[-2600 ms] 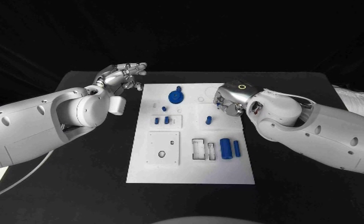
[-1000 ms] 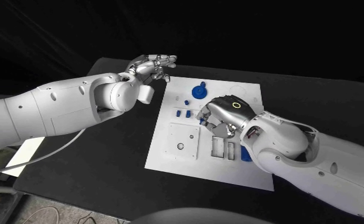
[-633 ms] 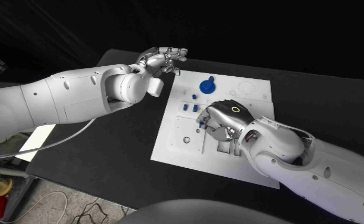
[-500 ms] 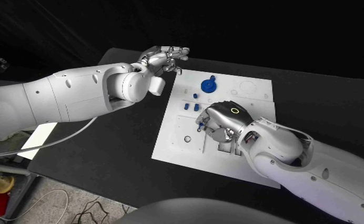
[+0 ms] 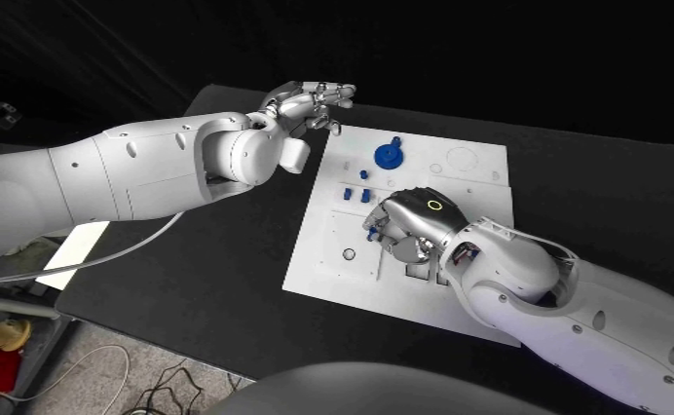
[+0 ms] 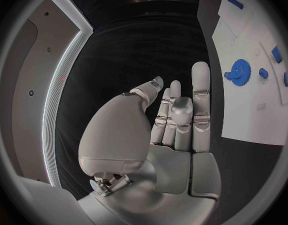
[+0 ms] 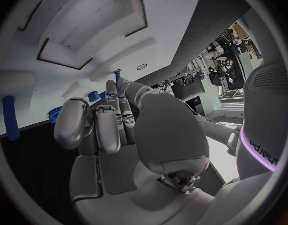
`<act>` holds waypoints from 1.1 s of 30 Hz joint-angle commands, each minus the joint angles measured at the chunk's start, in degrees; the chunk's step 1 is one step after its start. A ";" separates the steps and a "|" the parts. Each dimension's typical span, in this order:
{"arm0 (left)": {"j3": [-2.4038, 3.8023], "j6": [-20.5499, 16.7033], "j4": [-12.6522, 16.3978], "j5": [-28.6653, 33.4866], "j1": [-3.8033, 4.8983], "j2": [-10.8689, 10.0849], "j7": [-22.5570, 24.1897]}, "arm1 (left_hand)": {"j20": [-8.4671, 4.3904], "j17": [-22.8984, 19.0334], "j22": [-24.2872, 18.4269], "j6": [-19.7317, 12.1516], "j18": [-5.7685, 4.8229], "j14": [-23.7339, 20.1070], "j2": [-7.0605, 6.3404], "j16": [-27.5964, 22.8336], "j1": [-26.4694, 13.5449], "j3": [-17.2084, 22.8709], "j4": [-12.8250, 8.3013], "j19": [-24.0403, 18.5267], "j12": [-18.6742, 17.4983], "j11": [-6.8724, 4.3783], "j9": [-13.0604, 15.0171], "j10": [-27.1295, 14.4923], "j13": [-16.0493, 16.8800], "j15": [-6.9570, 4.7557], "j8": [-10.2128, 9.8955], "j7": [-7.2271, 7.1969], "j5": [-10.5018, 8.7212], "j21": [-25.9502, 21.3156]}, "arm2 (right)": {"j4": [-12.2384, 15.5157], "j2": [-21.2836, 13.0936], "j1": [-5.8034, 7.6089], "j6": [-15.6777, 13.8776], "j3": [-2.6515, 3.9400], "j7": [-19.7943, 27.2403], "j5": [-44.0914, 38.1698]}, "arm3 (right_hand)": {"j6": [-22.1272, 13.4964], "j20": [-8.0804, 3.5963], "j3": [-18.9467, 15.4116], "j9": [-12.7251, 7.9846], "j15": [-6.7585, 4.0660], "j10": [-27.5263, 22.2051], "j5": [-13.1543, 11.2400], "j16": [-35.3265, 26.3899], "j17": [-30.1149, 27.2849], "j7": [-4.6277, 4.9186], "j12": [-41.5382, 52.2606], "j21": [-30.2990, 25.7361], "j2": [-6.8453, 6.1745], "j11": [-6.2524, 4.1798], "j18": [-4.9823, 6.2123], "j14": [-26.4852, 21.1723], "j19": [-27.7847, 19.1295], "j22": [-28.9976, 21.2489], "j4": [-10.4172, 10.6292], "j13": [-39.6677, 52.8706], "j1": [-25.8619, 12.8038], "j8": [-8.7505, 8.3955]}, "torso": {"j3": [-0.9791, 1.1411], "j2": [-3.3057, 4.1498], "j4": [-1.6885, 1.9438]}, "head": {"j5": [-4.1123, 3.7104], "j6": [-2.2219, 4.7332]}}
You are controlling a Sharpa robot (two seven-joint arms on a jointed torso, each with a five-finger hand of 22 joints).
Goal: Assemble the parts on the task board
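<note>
The white task board (image 5: 477, 181) lies in the middle of the black table. A blue gear (image 5: 388, 155) stands near its far edge, with small blue pegs (image 5: 346, 196) beside it. My right hand (image 5: 407, 232) hovers low over the board's middle, fingers curled together, pinching a small blue peg (image 7: 117, 76) at its fingertips. The hand partly hides the slots beneath it. A long blue cylinder (image 7: 11, 117) lies on the board (image 7: 31, 85). My left hand (image 5: 312, 103) floats past the board's far left corner, empty, fingers stretched out (image 6: 175, 115). From there the gear (image 6: 239, 70) shows on the board (image 6: 256, 115).
A raised square plate with a small round hole (image 5: 347, 255) takes up the board's near left part. Black table (image 5: 225, 240) surrounds the board on all sides, wider on the left. The table's left edge drops to the floor.
The head camera has swung, so the whole picture shifted. My right hand has travelled from the board's far right part to its middle, still pinching the blue peg. The left hand stayed put.
</note>
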 commanded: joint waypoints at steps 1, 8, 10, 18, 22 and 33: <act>0.03 0.55 0.13 -0.32 0.03 0.11 0.19 | 0.40 -0.06 -0.08 -0.41 1.16 -0.24 0.08 -0.11 0.35 0.04 -0.31 -0.14 0.17 0.00 -0.07 -0.54 0.09 0.00 0.35 0.01 0.13 -0.36 | -0.10 0.08 -0.07 0.85 -0.01 0.43 -0.15 | 0.34 0.12 0.10 0.05 -0.11 -0.13 0.09 0.31 0.00 0.13 0.11 0.24 0.09 -0.26 0.20 3.07 0.30 -0.10 -0.23 0.00 -0.27 0.25 | 0.00 -0.04 0.00 | 0.01 -0.10; 0.03 0.56 0.20 -0.32 0.03 0.05 0.17 | 0.40 -0.06 -0.08 -0.41 1.16 -0.24 0.08 -0.11 0.35 0.04 -0.31 -0.14 0.17 0.00 -0.07 -0.54 0.09 0.00 0.35 0.01 0.13 -0.36 | -0.42 0.26 -0.08 1.41 -0.04 0.22 -0.16 | 0.33 0.12 0.11 0.06 -0.11 -0.13 0.10 0.34 0.02 0.14 0.11 0.25 0.10 -0.26 0.20 3.08 0.31 -0.08 -0.25 0.00 -0.27 0.25 | -0.07 0.00 0.02 | 0.03 -0.17; 0.03 0.56 0.23 -0.32 0.03 0.04 0.17 | 0.40 -0.06 -0.08 -0.41 1.16 -0.24 0.08 -0.11 0.35 0.04 -0.31 -0.14 0.17 0.00 -0.07 -0.54 0.09 0.00 0.35 0.01 0.13 -0.36 | -0.57 0.37 -0.08 1.70 -0.07 0.09 -0.19 | 0.33 0.12 0.11 0.06 -0.11 -0.13 0.10 0.34 0.02 0.14 0.11 0.25 0.10 -0.26 0.20 3.08 0.31 -0.08 -0.25 0.00 -0.27 0.25 | -0.10 0.00 0.05 | 0.00 -0.19; 0.03 0.54 0.32 -0.34 0.03 -0.08 0.16 | 0.40 -0.06 -0.08 -0.41 1.16 -0.24 0.08 -0.11 0.35 0.04 -0.31 -0.14 0.17 0.00 -0.07 -0.54 0.09 0.00 0.35 0.01 0.13 -0.36 | -1.34 0.91 -0.08 3.03 -0.25 -0.51 -0.75 | 0.32 0.12 0.12 0.07 -0.10 -0.14 0.11 0.28 -0.06 0.16 0.10 0.17 0.12 -0.24 0.23 3.06 0.26 -0.22 -0.28 -0.01 -0.29 0.24 | -0.07 -0.01 0.03 | 0.06 -0.38; 0.03 0.53 0.37 -0.34 0.04 -0.14 0.16 | 0.40 -0.06 -0.08 -0.41 1.16 -0.24 0.08 -0.11 0.35 0.04 -0.31 -0.14 0.17 0.00 -0.07 -0.54 0.09 0.00 0.35 0.01 0.13 -0.36 | -1.56 1.09 -0.08 3.76 -0.34 -0.77 -1.07 | 0.32 0.12 0.12 0.07 -0.10 -0.14 0.11 0.28 -0.06 0.16 0.10 0.17 0.12 -0.24 0.23 3.06 0.26 -0.22 -0.28 -0.01 -0.29 0.24 | -0.07 -0.03 0.01 | 0.13 -0.41; 0.03 0.51 0.47 -0.34 0.04 -0.29 0.04 | 0.40 -0.06 -0.08 -0.41 1.16 -0.24 0.08 -0.11 0.35 0.04 -0.31 -0.14 0.17 0.00 -0.07 -0.54 0.09 0.00 0.35 0.01 0.13 -0.36 | -1.76 1.17 -0.08 3.89 -0.44 -0.70 -1.14 | -0.37 0.36 -2.05 0.07 0.22 -1.32 0.36 0.07 -0.48 0.27 -0.07 -0.16 -1.71 0.11 0.29 2.91 0.00 -0.69 0.14 -0.36 -2.75 -0.05 | -0.05 -0.06 -0.06 | 0.11 -0.57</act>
